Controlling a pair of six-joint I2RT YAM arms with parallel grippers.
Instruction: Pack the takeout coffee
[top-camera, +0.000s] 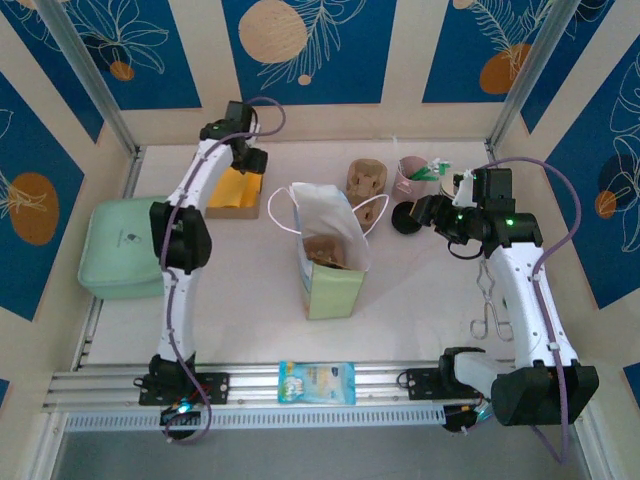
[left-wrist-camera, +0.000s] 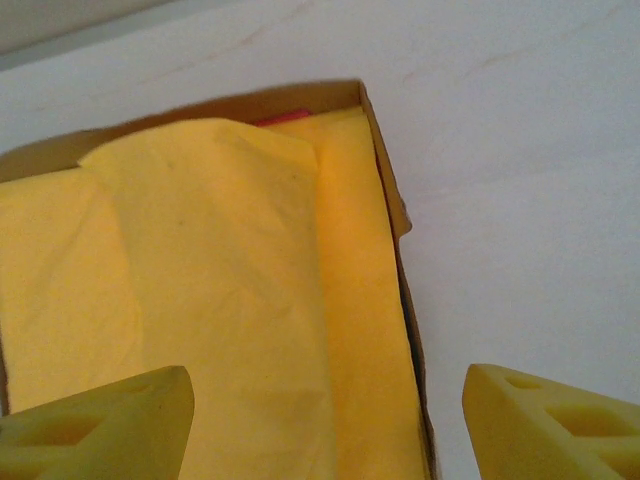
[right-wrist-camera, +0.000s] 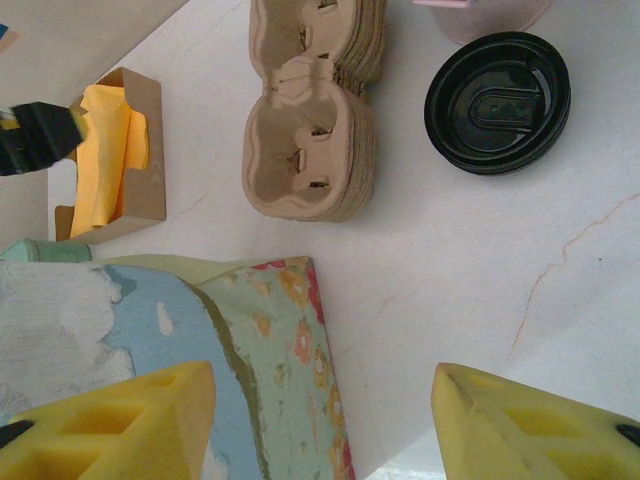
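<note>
— Your left gripper (left-wrist-camera: 320, 420), ten o'clock?
— Spread wide over the napkins (left-wrist-camera: 200, 280), empty, clear of the bag (top-camera: 330, 290).
— The coffee (right-wrist-camera: 497, 100)?
— Outside, at the bag's two o'clock; your right gripper (right-wrist-camera: 320, 400) gapes beside it, empty, seemingly ready to grab.

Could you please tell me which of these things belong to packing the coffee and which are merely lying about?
Job: paper bag, black lid, pulp cup carriers, napkin box.
Lying about: green container, pink utensil cup, tongs, blue packet.
</note>
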